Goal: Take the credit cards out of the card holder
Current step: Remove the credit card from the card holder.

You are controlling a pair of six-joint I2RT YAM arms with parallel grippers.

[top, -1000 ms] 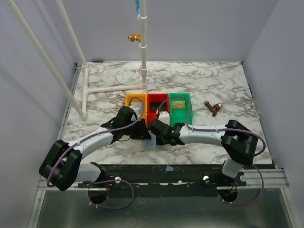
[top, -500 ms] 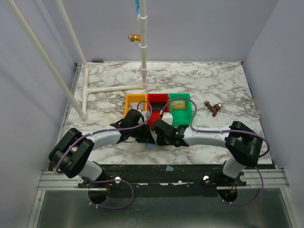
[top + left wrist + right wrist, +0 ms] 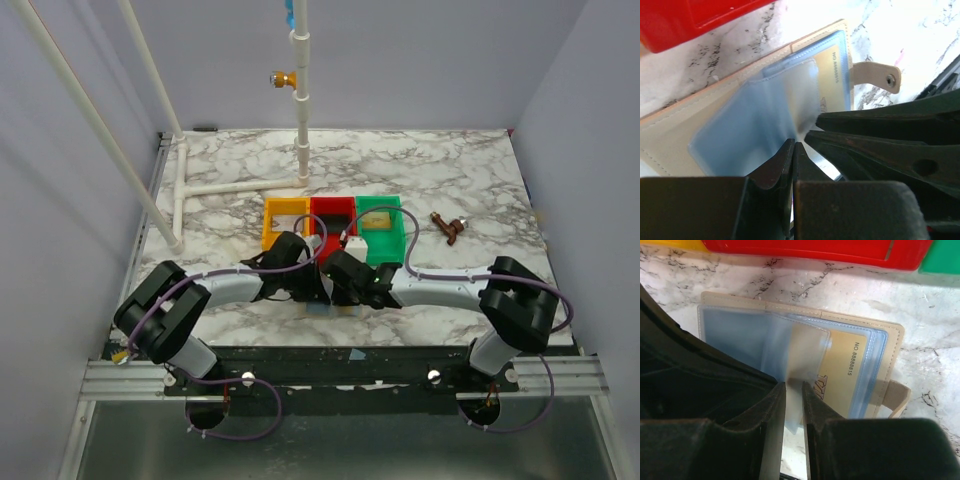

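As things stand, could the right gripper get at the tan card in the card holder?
Probably yes: the right gripper sits beside the tan card, nothing between, though a clear sleeve covers it.

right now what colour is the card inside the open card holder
Tan-gold card, printed black digits; clearest in the right wrist view.

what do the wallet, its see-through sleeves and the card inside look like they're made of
wallet: matte tan leather or faux leather, judging by the stitch line along its edge and the soft strap.
clear sleeves: thin, glossy, bluish plastic film; one curls up and the card shows through.
card: probably stiff plastic, tan, with a printed number.
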